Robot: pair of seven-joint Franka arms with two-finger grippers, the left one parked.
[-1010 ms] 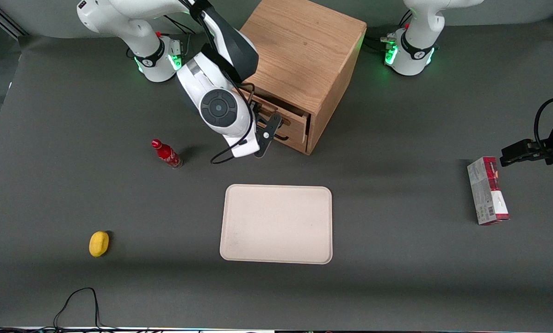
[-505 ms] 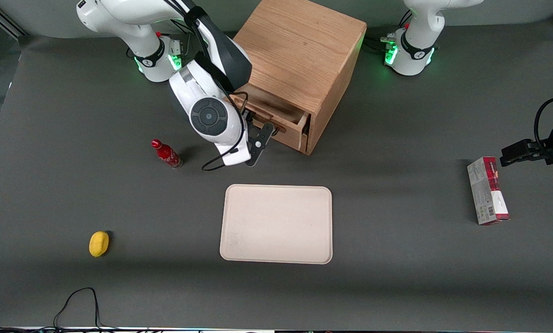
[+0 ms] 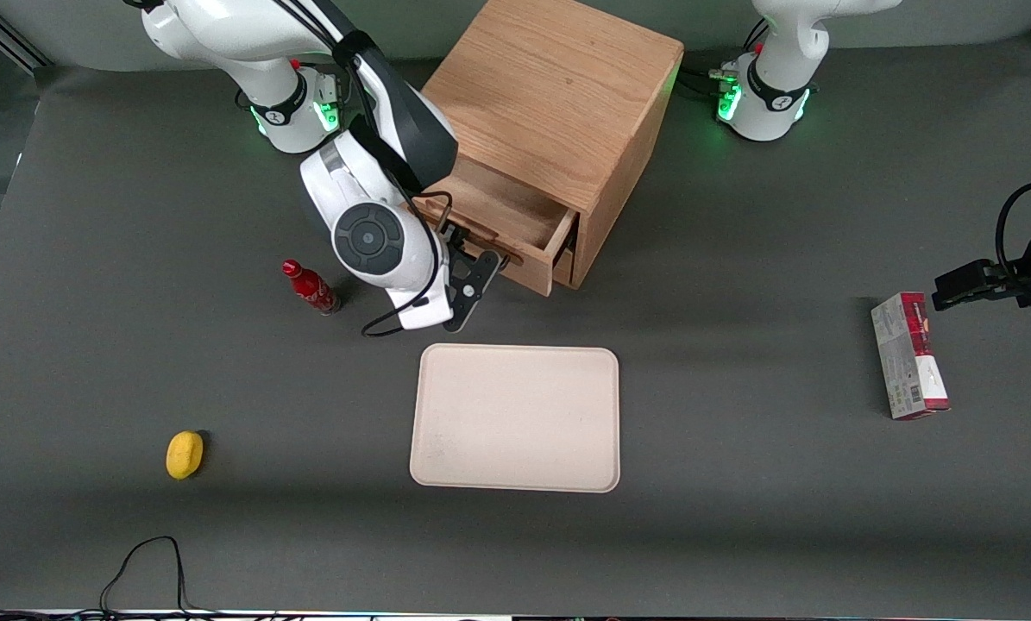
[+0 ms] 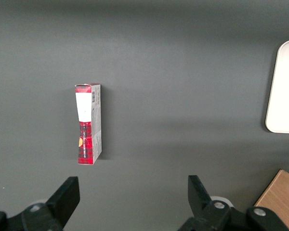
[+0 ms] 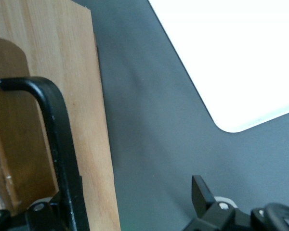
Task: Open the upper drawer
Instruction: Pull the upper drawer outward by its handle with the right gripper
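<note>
The upper drawer (image 3: pixel 502 216) of the oak cabinet (image 3: pixel 558 95) stands pulled partway out, its bare wooden inside showing. My right gripper (image 3: pixel 479 269) is at the drawer's front, open, with its jaws spread wide. In the right wrist view the drawer's black bar handle (image 5: pixel 58 139) runs between the gripper's (image 5: pixel 120 204) fingers, close against one of them, and the other finger (image 5: pixel 198 190) hangs over the table well apart from it. The light-oak drawer front (image 5: pixel 84 96) lies just under the handle. From the front the arm hides most of the handle.
A beige tray (image 3: pixel 515 418) lies nearer the front camera than the cabinet, close to the gripper. A small red bottle (image 3: pixel 311 287) stands beside the arm. A yellow object (image 3: pixel 185 454) lies toward the working arm's end. A red-and-white box (image 3: pixel 908 355) lies toward the parked arm's end.
The upper drawer has slid farther out of the cabinet, from a narrow gap to a wide opening. My gripper moved with its front, toward the front camera and the red bottle.
</note>
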